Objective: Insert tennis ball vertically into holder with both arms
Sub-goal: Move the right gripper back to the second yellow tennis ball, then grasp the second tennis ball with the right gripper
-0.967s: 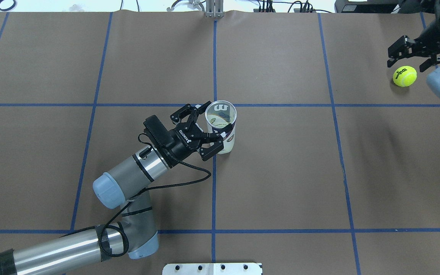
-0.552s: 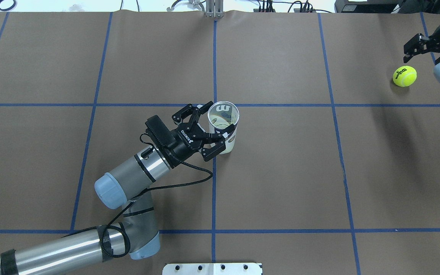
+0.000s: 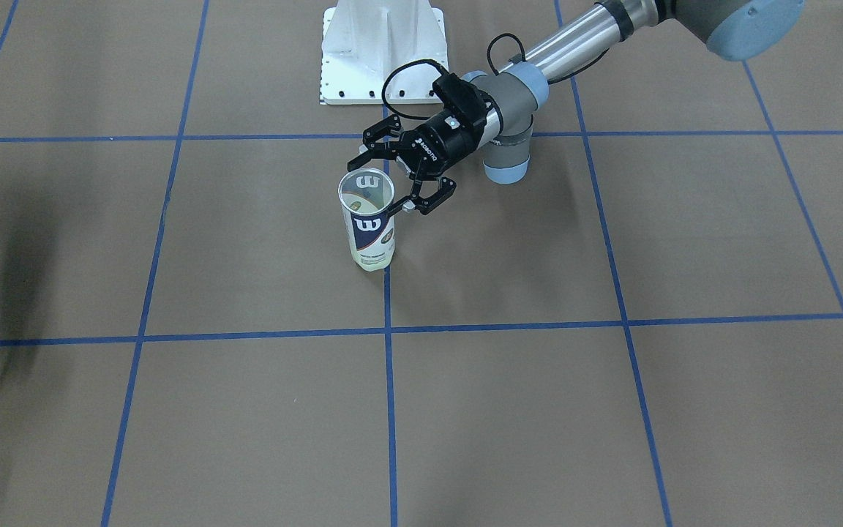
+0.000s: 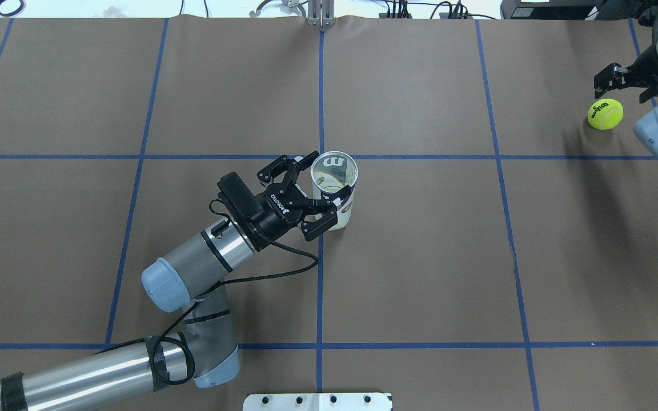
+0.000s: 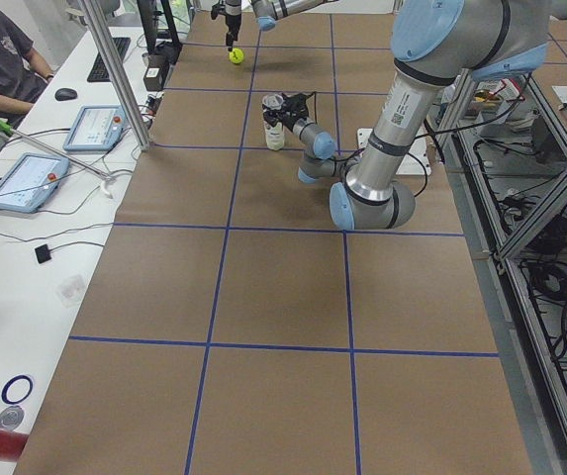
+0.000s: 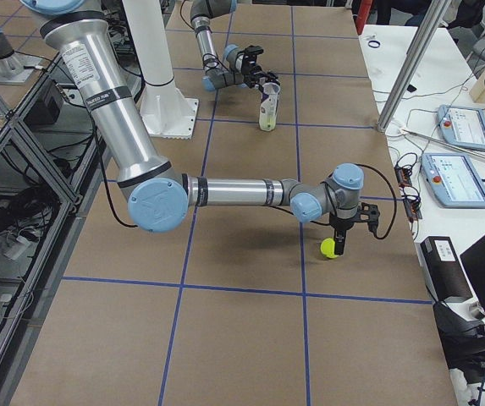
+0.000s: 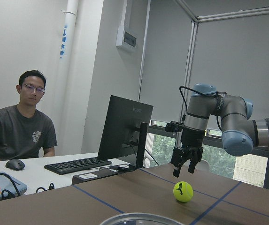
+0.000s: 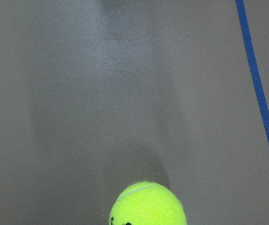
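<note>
Support sits on my left side. The left gripper (image 4: 325, 179) reaches in level from the side, and its fingers clasp the clear plastic cylindrical holder (image 4: 333, 191), metal-rimmed with a navy-and-white W label, just under the rim. I judge this holds it upright, with its mouth open for a drop from above. It stands near the middle of the brown paper-covered desk (image 4: 420, 257) with blue tape lines. Far to the right, well apart from it, the fuzzy yellow-green tennis ball (image 4: 605, 113) lies on the desk near the far corner. The right gripper (image 7: 183, 168) hangs over the ball pointing straight down, fingers spread and empty, which looks lined up for a pick from the top.

From overhead that gripper looks merely beside the ball, but the left wrist camera shows it directly above, with a gap between. The right wrist camera catches only the ball's top at its lower edge and no fingers. The front-facing camera shows the holder's base on the desk but clips the ball at its edge.
</note>
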`<act>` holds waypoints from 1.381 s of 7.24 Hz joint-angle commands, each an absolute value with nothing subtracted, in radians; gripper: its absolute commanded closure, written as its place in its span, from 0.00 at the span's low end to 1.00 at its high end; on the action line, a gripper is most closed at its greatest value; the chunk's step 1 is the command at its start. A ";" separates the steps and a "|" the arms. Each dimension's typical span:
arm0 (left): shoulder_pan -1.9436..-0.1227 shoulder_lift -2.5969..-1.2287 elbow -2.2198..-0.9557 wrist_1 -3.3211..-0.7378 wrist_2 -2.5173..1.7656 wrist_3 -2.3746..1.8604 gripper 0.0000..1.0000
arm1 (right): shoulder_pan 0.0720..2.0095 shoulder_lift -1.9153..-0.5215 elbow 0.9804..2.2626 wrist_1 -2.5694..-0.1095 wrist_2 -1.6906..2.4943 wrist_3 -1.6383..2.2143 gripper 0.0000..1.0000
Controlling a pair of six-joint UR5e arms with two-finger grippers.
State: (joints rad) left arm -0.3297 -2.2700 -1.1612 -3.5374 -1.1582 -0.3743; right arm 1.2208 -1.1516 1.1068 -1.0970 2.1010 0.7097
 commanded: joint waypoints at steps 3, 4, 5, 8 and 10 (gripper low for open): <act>-0.330 -2.269 -1.161 -3.537 -1.158 -0.374 0.09 | 1.175 -1.150 1.028 -0.954 2.085 0.816 0.01; -0.330 -2.269 -1.161 -3.537 -1.158 -0.374 0.09 | 1.170 -1.152 1.016 -0.953 2.085 0.816 0.01; -0.330 -2.267 -1.160 -3.537 -1.158 -0.374 0.09 | 1.170 -1.151 1.011 -0.953 2.083 0.816 0.06; -0.330 -2.269 -1.161 -3.537 -1.158 -0.374 0.10 | 1.170 -1.157 1.003 -0.951 2.077 0.813 0.81; -0.330 -2.269 -1.161 -3.537 -1.158 -0.374 0.09 | 1.180 -1.154 1.113 -0.975 2.091 0.828 1.00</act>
